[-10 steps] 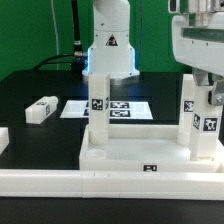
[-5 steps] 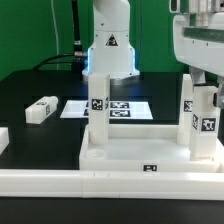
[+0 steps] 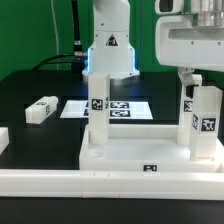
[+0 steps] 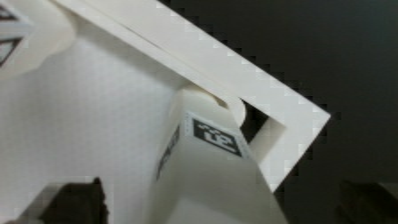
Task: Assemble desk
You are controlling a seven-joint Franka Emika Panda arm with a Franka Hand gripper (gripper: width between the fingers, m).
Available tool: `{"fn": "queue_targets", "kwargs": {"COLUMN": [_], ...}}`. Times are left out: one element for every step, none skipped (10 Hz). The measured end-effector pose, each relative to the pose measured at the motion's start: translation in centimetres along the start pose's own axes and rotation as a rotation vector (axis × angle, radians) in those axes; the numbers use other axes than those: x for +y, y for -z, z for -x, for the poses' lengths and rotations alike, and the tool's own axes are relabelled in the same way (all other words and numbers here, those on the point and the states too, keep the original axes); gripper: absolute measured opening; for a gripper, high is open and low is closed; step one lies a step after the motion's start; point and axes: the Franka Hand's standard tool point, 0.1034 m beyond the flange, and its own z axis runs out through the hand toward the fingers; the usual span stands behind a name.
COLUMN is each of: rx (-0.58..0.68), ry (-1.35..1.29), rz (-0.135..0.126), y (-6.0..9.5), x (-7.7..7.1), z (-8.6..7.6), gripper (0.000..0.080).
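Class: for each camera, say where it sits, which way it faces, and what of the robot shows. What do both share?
Exterior view: off the arm, low, facing the tabletop and the arm's base behind it; the gripper shows.
Wrist view: on the wrist, looking down onto a tabletop corner; dark fingertips show.
Shared: the upright leg below the gripper.

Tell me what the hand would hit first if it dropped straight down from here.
Most likely the top of the upright white square plastic leg block in a corner of the white rimmed tabletop; the open hand hangs right above it.
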Motion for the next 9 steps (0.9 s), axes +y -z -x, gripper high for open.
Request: {"fn": "queue_targets", "kwargs": {"rx": [0.002,0.007,0.009,0.010,0.015,0.019,0.027,0.028,0.027], "ry": [0.107,0.191,0.273,0.373,0.448,0.505,0.582,0.635,0.729], "rz": [0.000,0.005,0.007,0.008,0.013,0.018,0.028,0.031,0.033], "y": [0.00,0.00,0.00,0.02,0.06,0.09,0.13,0.14,0.15], "x": [0.01,0.02,0.06,0.06,0.04,0.02,0.03,0.08,0.18], "z": [-0.05,-0.08,-0.16,-0.22,-0.28,-0.31,-0.39,-0.52,-0.74], "gripper": [0.0649,0.0649,0.0649,0.0649,0.0649,0.0649,0.0649,0.0649,0.0649]}}
